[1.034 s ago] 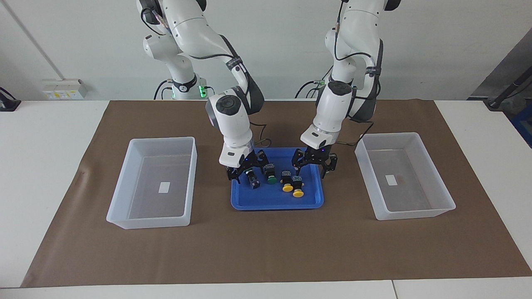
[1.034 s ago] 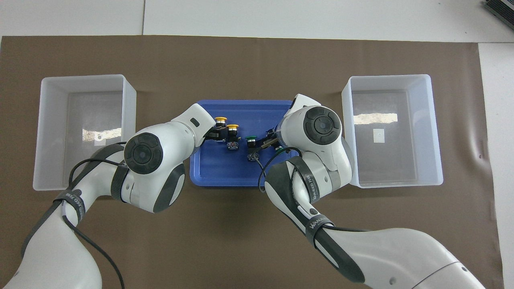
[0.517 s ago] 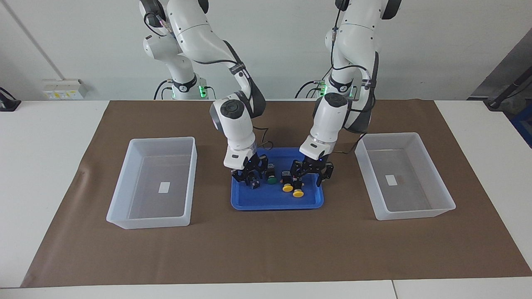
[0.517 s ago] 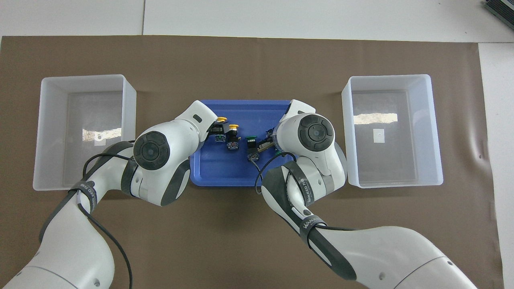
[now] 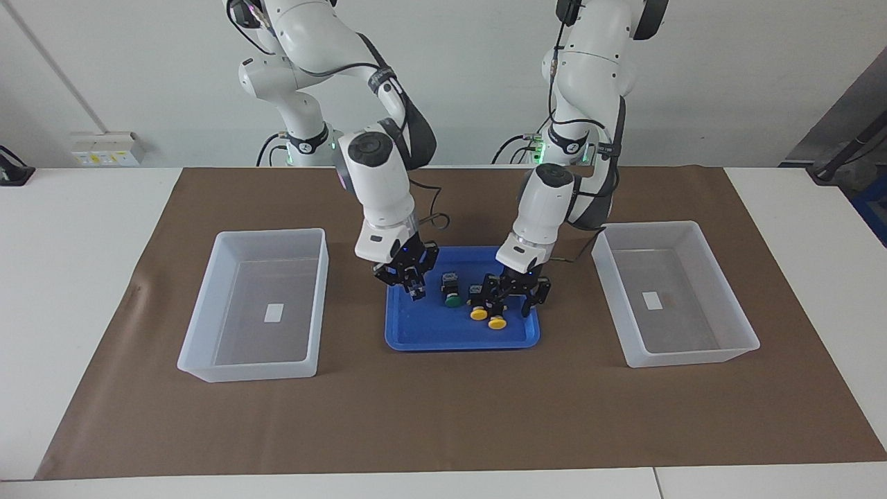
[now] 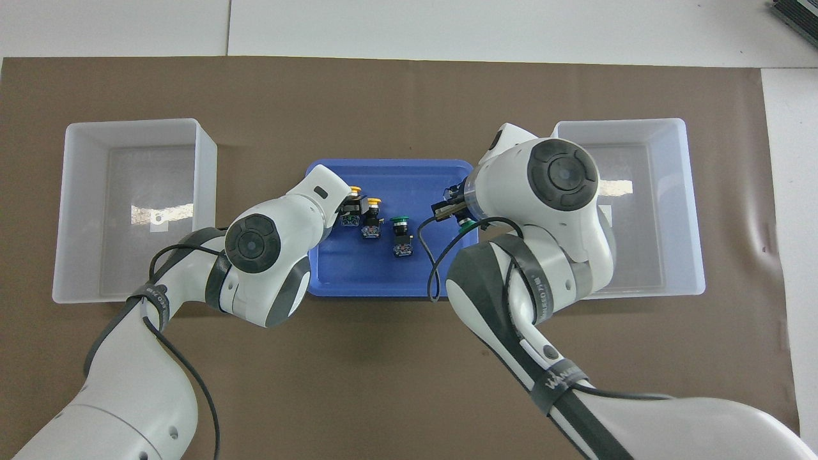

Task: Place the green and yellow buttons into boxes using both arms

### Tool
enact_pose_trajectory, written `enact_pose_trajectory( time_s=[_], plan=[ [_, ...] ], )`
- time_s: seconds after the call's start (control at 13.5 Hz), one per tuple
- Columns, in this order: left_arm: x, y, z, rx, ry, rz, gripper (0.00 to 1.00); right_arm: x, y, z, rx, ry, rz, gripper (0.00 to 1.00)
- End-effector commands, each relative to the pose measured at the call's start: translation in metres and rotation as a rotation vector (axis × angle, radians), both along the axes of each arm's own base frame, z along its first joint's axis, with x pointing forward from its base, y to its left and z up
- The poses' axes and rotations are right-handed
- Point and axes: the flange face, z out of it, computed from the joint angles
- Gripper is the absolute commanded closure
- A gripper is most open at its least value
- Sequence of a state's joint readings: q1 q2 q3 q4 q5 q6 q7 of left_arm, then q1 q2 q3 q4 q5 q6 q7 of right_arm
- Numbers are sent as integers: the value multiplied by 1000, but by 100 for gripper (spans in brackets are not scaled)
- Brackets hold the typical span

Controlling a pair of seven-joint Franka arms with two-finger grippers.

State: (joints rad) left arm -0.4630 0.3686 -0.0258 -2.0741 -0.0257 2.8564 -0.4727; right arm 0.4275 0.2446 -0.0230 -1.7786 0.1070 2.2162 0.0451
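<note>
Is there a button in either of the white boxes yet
No, both white boxes hold only a small label, and the three buttons in plain sight lie in the blue tray.

One camera sat high across the table, facing the robots, whose bases stood along the frame's top. The other looked steeply down from above the robots, arms entering at the bottom. Both showed the blue tray (image 5: 462, 338) (image 6: 390, 167) mid-frame between two boxes (image 5: 256, 305) (image 6: 134, 128), mirrored.

My tray (image 5: 416, 339) sits between the two boxes (image 5: 256, 305) (image 5: 675, 294). On it lie three buttons: one (image 5: 452, 290) mid-tray, two (image 5: 478, 305) (image 5: 496, 315) touching toward my left arm's end, under my left gripper (image 5: 513, 299).
</note>
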Motion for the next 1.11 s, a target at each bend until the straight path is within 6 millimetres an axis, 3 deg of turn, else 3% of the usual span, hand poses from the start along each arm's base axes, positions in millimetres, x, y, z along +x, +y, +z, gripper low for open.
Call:
enact_pose_trajectory(
  time_s=[0.0, 0.07, 0.3, 0.52, 0.59, 0.74, 0.96, 1.03],
  plan=[
    [-7, -8, -4, -3, 8, -2, 31, 8, -68, 27, 7, 11, -91, 100],
    [-10, -8, -6, 3, 17, -3, 40, 15, -94, 27, 4, 10, -122, 100],
    [-12, -7, -5, 27, 65, -5, 100, 31, -173, 12, -21, -2, -115, 100],
    [-14, -2, 30, 31, 73, -5, 100, 38, -245, -26, -51, -10, -81, 100],
    [-13, 5, 45, 34, 80, 3, 100, 38, -256, -41, -58, -17, -73, 100],
    [-9, 24, 79, 34, 75, 26, 100, 39, -270, -71, -66, -20, -84, 100],
    [4, 71, 121, 24, 51, 95, 100, 43, -280, -104, -75, -47, -100, 100],
    [10, 87, 125, 23, 48, 120, 100, 43, -281, -115, -76, -36, -103, 83]
  ],
)
